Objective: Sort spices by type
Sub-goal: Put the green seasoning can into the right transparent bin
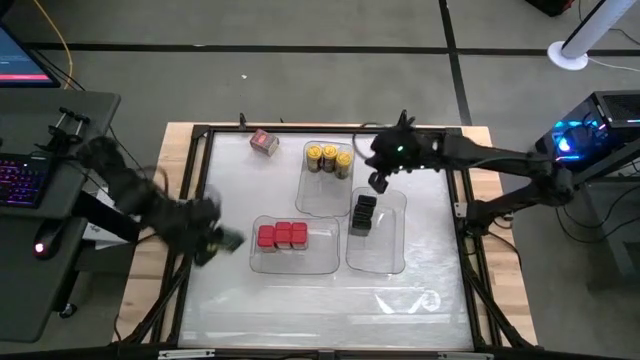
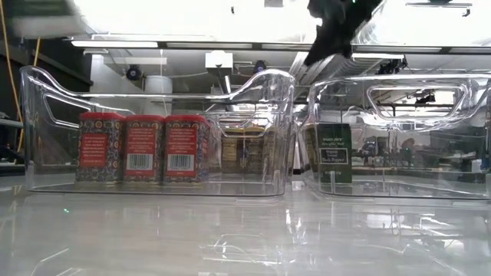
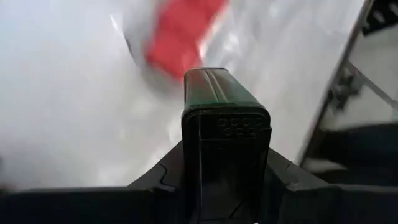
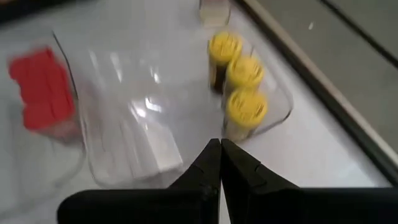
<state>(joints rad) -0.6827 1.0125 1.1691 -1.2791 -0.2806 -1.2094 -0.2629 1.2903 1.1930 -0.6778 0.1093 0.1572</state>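
In the high view my left gripper (image 1: 218,240) is at the table's left side, shut on a dark spice container (image 3: 225,118). Three red spices (image 1: 282,235) stand in the near-left clear tray (image 1: 295,264). Three yellow-lidded jars (image 4: 242,78) stand in the far tray (image 1: 318,195). Dark spices (image 1: 363,213) stand in the right tray (image 1: 378,255). One more red spice (image 1: 264,143) stands alone on the table at the far left. My right gripper (image 4: 220,163) is shut on nothing, above the gap between the far and right trays. My left gripper pinches the dark spice container between its two fingers (image 3: 163,180), which sit on two opposite sides (image 3: 189,155) of it. The container sticks out forward past the fingers. It is lifted clear of the table.
The three clear trays stand close together mid-table. A dark metal frame (image 1: 195,190) runs round the table. A keyboard (image 1: 18,185) lies on a side desk to the left. The tabletop's near part (image 1: 320,310) shows bare.
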